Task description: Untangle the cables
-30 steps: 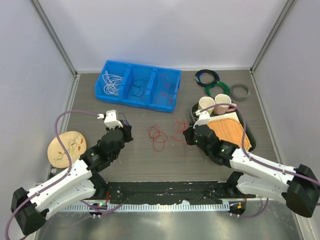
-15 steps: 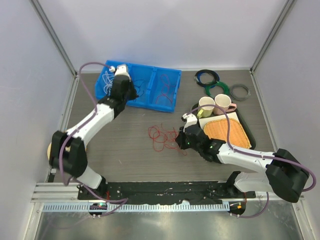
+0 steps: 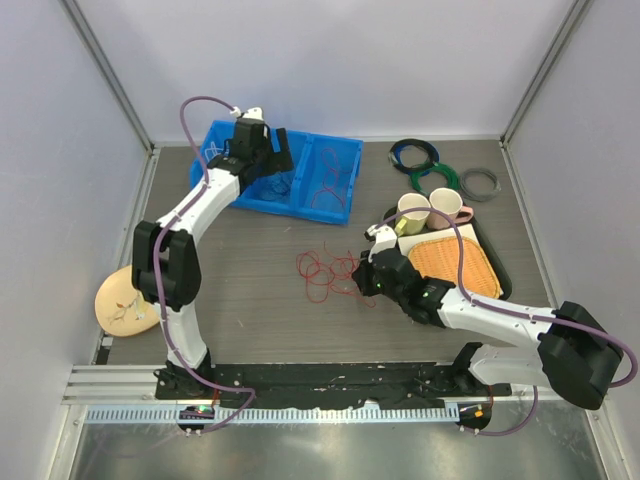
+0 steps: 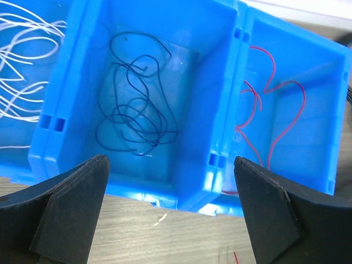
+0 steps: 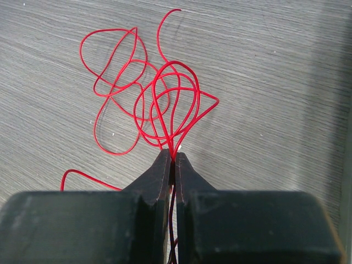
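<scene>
Your left gripper [image 4: 170, 176] hangs above the blue bin [image 3: 268, 206], over its middle compartment; its fingers [image 4: 71, 206] are spread wide and carry nothing; between them you look straight down on the dark blue cable [image 4: 135, 118], which lies in a loose tangle on the floor of that compartment; the white cables [image 4: 22, 71] lie in the bin's left compartment, and a red strand [image 4: 275, 110] loops through its right one.

Your right gripper [image 5: 172, 157] sits low over the table in front of the bin's right end, well apart from its front wall; its fingers are pressed together and pinch the red cable [image 5: 148, 110] at the near side of its tangle; the rest of that cable lies in open loops on the table, in front of the bin's right compartment and clear of the bin.

To the right of the bin stands a black tray [image 3: 488, 238] with two cups [image 3: 413, 210]; the coiled rings [image 3: 425, 165] lie right of the bin too, level with it; a wooden plate [image 3: 120, 305] lies well in front of the bin's left end.
</scene>
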Available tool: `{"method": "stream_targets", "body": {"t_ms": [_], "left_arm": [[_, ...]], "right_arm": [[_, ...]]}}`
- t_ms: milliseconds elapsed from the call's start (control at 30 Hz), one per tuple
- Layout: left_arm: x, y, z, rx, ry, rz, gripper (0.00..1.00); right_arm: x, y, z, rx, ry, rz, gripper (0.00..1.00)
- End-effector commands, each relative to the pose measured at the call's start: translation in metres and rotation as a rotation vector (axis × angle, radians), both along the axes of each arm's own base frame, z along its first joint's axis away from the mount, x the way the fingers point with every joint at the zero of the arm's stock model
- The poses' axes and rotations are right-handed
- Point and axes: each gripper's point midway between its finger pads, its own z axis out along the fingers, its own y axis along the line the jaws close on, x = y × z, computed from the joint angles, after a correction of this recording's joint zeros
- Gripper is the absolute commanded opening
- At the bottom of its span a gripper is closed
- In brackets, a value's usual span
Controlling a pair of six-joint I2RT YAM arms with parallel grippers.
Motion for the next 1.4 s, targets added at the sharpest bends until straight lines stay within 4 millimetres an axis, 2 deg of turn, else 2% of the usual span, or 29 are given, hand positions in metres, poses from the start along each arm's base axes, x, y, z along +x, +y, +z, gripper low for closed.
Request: {"method": "stream_targets", "body": {"t_ms": [0, 33, 67, 100, 133, 167, 200, 233, 267, 300, 333, 400, 533, 567, 700, 800, 833, 933, 1000, 1033, 1100, 1133, 1167, 1200, 1233, 1267, 1300, 1367], "left_arm": [[-0.029, -0.017, 0.032, -0.078, -0.018, -0.116, 1.0], [-0.041, -0.025, 0.03, -0.132, 0.013, -0.154, 1.0], [-0.059, -0.028, 0.05, -0.186, -0.002, -0.172, 1.0], [-0.077, -0.03, 0.031, -0.221, 0.043, -0.188, 1.0], [-0.099, -0.049, 0.036, -0.313, 0.049, -0.276, 1.0], [-0.12, -0.054, 0.059, -0.366, -0.015, -0.328, 1.0], [-0.139, -0.058, 0.041, -0.398, -0.019, -0.363, 1.0], [-0.157, -0.067, 0.042, -0.449, -0.015, -0.391, 1.0], [-0.175, -0.069, 0.053, -0.477, -0.053, -0.419, 1.0], [-0.189, -0.069, 0.031, -0.485, -0.022, -0.413, 1.0], [-0.204, -0.078, 0.025, -0.493, -0.006, -0.435, 1.0], [-0.226, -0.081, 0.007, -0.509, 0.026, -0.44, 1.0], [-0.279, -0.116, -0.001, -0.648, 0.052, -0.652, 1.0], [-0.287, -0.119, -0.006, -0.668, 0.069, -0.674, 1.0], [-0.303, -0.137, -0.017, -0.673, 0.133, -0.698, 1.0], [-0.305, -0.146, -0.03, -0.66, 0.168, -0.69, 0.91], [-0.3, -0.147, -0.038, -0.662, 0.19, -0.648, 0.86], [-0.295, -0.151, -0.044, -0.665, 0.204, -0.63, 0.78], [-0.295, -0.158, -0.043, -0.688, 0.206, -0.661, 0.74], [-0.296, -0.161, -0.043, -0.705, 0.216, -0.674, 0.67], [-0.302, -0.168, -0.041, -0.74, 0.233, -0.733, 0.6], [-0.303, -0.17, -0.043, -0.751, 0.246, -0.742, 0.52], [-0.305, -0.174, -0.039, -0.778, 0.255, -0.754, 0.48], [-0.306, -0.177, -0.045, -0.789, 0.28, -0.756, 0.45], [-0.31, -0.18, -0.045, -0.809, 0.294, -0.774, 0.44], [-0.311, -0.185, -0.035, -0.858, 0.28, -0.803, 0.45], [-0.317, -0.188, -0.039, -0.883, 0.32, -0.833, 0.45], [-0.317, -0.192, -0.032, -0.926, 0.304, -0.868, 0.45]], "right_arm": [[0.007, 0.004, 0.015, 0.043, -0.047, -0.011, 0.07], [0.008, 0.004, 0.017, 0.049, -0.048, -0.011, 0.07], [0.007, 0.005, 0.017, 0.053, -0.048, -0.006, 0.07], [0.007, 0.006, 0.02, 0.064, -0.049, -0.008, 0.07], [0.005, 0.006, 0.021, 0.074, -0.05, -0.004, 0.07], [0.005, 0.007, 0.023, 0.086, -0.053, -0.004, 0.07], [0.005, 0.008, 0.025, 0.101, -0.055, -0.007, 0.07], [0.004, 0.008, 0.025, 0.111, -0.055, -0.01, 0.07], [0.005, 0.01, 0.034, 0.145, -0.078, -0.007, 0.07], [0.004, 0.012, 0.037, 0.167, -0.081, -0.003, 0.07], [0.003, 0.012, 0.038, 0.181, -0.086, 0.0, 0.07], [0.001, 0.017, 0.053, 0.243, -0.119, 0.03, 0.07], [-0.005, 0.019, 0.062, 0.302, -0.145, 0.052, 0.07], [-0.006, 0.019, 0.064, 0.313, -0.149, 0.054, 0.07], [-0.01, 0.023, 0.073, 0.352, -0.159, 0.079, 0.07], [-0.012, 0.027, 0.077, 0.371, -0.167, 0.105, 0.06], [-0.013, 0.028, 0.077, 0.373, -0.165, 0.108, 0.07], [-0.013, 0.029, 0.074, 0.37, -0.157, 0.112, 0.07], [-0.012, 0.029, 0.074, 0.371, -0.157, 0.106, 0.07], [-0.01, 0.028, 0.073, 0.368, -0.16, 0.095, 0.06], [-0.007, 0.026, 0.075, 0.368, -0.167, 0.079, 0.07], [-0.006, 0.024, 0.075, 0.367, -0.17, 0.068, 0.07], [-0.005, 0.023, 0.077, 0.374, -0.18, 0.058, 0.07], [-0.004, 0.022, 0.078, 0.374, -0.184, 0.051, 0.07], [-0.004, 0.022, 0.077, 0.376, -0.185, 0.049, 0.07], [-0.002, 0.021, 0.078, 0.38, -0.193, 0.041, 0.07], [-0.002, 0.021, 0.078, 0.379, -0.194, 0.038, 0.07], [0.0, 0.021, 0.077, 0.374, -0.194, 0.036, 0.07]]}}
